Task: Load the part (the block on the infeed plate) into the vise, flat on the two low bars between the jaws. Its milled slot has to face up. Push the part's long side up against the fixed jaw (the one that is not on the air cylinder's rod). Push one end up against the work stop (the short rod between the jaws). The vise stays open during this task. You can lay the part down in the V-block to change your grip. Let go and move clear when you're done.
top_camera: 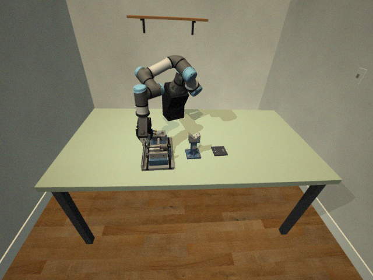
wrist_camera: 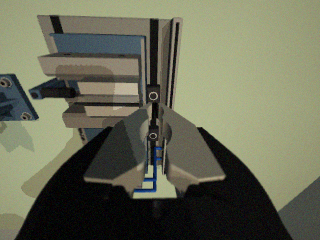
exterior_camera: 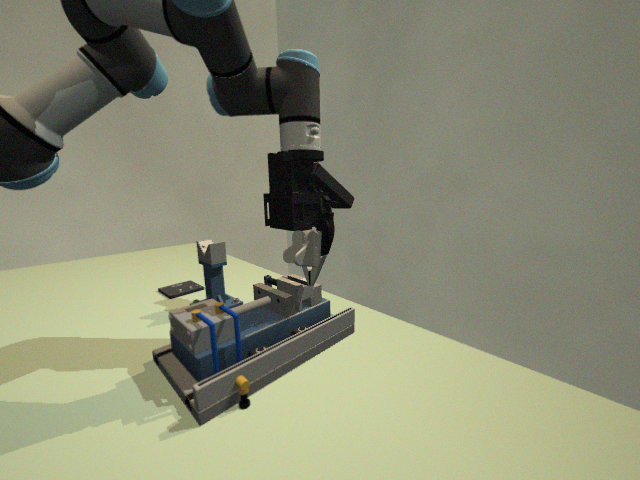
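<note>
The grey part [wrist_camera: 126, 89] lies between the vise jaws, long side along them; a dark lengthwise groove shows on its upper side. The fixed jaw [top_camera: 158, 155] [wrist_camera: 90, 65] is on one side, the rod-mounted moving jaw [wrist_camera: 95, 121] [exterior_camera: 271, 299] on the other. Contact with the fixed jaw is unclear. The black work stop [wrist_camera: 59, 92] reaches the part's left end in the wrist view; touching cannot be confirmed. My gripper [top_camera: 146, 145] [exterior_camera: 310, 284] [wrist_camera: 154, 103] is shut and empty, its tips low beside the part's opposite end.
The V-block [top_camera: 194, 138] [exterior_camera: 212, 253] stands on a blue post beside the vise. The dark infeed plate [top_camera: 219, 151] [exterior_camera: 180, 289] lies beyond it, with no block on it. The air cylinder [exterior_camera: 201, 330] has blue hoses [exterior_camera: 212, 346]. A grey rail [exterior_camera: 279, 364] runs along the vise base.
</note>
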`<action>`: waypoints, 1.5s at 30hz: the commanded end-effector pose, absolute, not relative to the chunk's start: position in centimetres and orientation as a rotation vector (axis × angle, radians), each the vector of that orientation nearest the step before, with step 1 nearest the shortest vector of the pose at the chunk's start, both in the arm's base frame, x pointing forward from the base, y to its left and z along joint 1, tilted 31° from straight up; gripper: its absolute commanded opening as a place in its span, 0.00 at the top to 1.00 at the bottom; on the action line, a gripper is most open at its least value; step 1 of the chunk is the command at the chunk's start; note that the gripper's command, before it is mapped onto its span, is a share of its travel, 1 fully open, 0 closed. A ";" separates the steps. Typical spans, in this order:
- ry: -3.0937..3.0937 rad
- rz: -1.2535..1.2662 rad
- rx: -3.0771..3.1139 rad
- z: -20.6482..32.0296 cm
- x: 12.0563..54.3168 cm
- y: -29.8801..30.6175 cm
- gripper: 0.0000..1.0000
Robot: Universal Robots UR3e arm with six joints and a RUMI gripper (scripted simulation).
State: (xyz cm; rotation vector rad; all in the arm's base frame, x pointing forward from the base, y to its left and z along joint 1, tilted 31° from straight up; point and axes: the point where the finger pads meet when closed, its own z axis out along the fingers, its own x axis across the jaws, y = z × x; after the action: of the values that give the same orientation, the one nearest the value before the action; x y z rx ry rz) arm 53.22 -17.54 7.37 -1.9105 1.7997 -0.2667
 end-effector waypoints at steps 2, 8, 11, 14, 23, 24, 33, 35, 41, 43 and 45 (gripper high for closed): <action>1.799 -0.271 -1.910 7.4 53.3 -17.6 1.00; 1.799 -0.271 -1.910 7.2 53.4 -17.5 1.00; 1.799 -0.271 -1.910 7.1 53.4 -17.5 1.00; 1.799 -0.271 -1.910 7.1 53.5 -17.5 1.00; 1.799 -0.271 -1.910 6.9 53.6 -17.5 1.00; 1.799 -0.271 -1.910 6.9 53.6 -17.5 1.00; 1.799 -0.271 -1.910 6.8 53.6 -17.4 1.00; 1.799 -0.271 -1.910 6.8 53.6 -17.4 1.00; 1.799 -0.271 -1.910 6.8 53.6 -17.4 1.00; 1.799 -0.271 -1.910 6.8 53.6 -17.4 1.00; 1.799 -0.271 -1.910 6.8 53.6 -17.4 1.00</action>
State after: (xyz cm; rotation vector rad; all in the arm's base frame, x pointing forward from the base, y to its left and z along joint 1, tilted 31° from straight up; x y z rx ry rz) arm 53.59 -17.36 6.69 -1.9105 1.7997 -0.2667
